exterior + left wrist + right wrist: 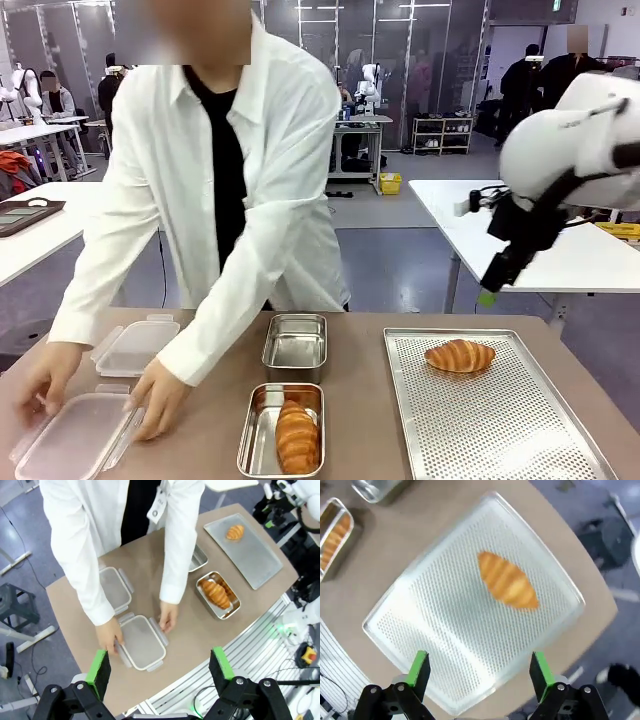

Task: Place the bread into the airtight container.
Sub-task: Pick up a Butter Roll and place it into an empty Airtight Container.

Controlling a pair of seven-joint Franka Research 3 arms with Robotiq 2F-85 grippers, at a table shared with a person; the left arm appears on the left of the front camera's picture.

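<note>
R tool [479,675] hangs high over the perforated tray [410,615], fingers wide apart, nothing btwn them. On front cam I see it up in the air at the right, well clear of the surface [360,400].

Bread: one croissant [459,355] lies loose on the tray, toward the far end, not touched by anything. A 2nd croissant [297,437] sits lengthwise in the near steel container [250,450], top open. Just behind that is an empty steel container [295,343], also w/o cover.

L tool [160,672] is up high too, over my side of the surface, fingers spread apart and empty.

Person in a white shirt leans across from the far side. One hand [45,375] is on the far-left corner of a clear latch-flap lid [70,435] at near left, other hand [160,395] on its right edge. A 2nd clear lid [135,345] lies just beyond, flat on the surface. Can't tell if these are lids or shallow boxes.
</note>
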